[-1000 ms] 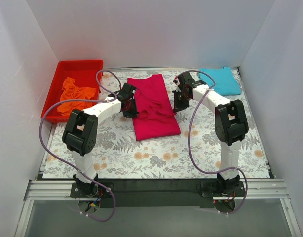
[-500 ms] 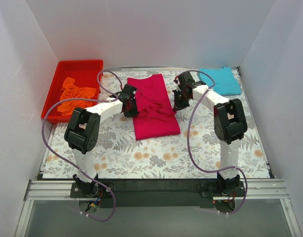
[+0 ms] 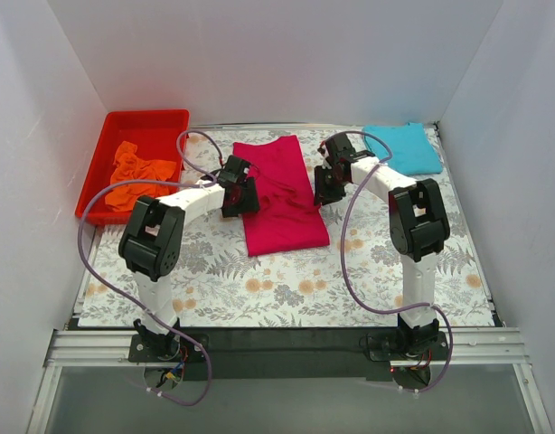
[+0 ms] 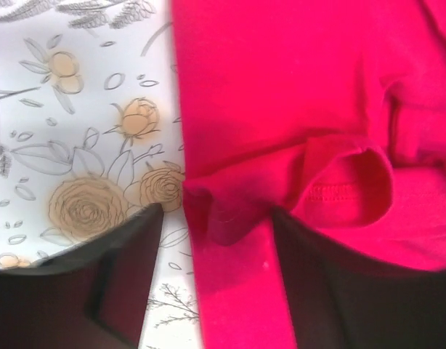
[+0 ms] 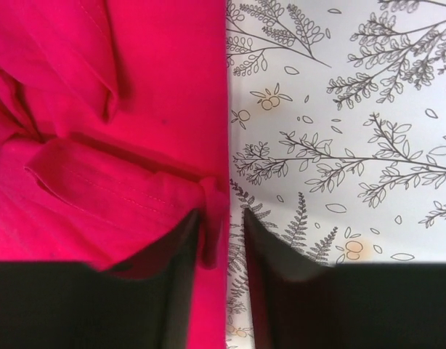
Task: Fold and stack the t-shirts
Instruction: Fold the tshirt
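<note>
Left tool [image 4: 217,214], right tool [image 5: 219,218]: jaws apart astride crimson-pink t-shirt [image 3: 282,210] edges (folds lying loose). Advise lifting straight up, avoiding snags.

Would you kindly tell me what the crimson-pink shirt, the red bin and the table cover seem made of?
Crimson-pink shirt: soft matte cloth, with stitched hem and creases. Red bin: likely rigid plastic, smooth moulded rim. Table cover: flat floral-printed sheet; cloth or vinyl, unclear.
</note>
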Controlling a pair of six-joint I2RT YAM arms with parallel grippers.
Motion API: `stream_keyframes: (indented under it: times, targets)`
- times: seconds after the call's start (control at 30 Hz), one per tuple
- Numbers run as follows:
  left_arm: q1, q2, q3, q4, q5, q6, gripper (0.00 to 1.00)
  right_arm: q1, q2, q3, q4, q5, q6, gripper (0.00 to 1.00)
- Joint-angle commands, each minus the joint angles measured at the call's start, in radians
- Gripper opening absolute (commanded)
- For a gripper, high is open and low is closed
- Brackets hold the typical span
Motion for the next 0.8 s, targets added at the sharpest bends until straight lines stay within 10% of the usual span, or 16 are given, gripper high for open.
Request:
stream_keyframes:
  times: [0.0,0.23,0.43,0.77]
  targets:
    - [0.007,-0.102,-0.014,-0.001,-0.054,-0.003,0.60,-0.004,-0.081,0.009,0.041,0.017,0.002,0.36]
    - [-0.083,-0.298,-0.115,-0.004,-0.037,-0.050,0.76,0.039,-0.239,-0.117,0.119,0.042,0.007,0.41]
    - [-0.193,-0.332,-0.204,0.011,0.029,-0.095,0.44,0.106,-0.283,-0.183,0.178,-0.051,0.018,0.34]
    - [-0.218,-0.217,-0.233,0.056,0.081,-0.104,0.31,0.164,-0.174,-0.200,0.282,-0.173,0.067,0.30]
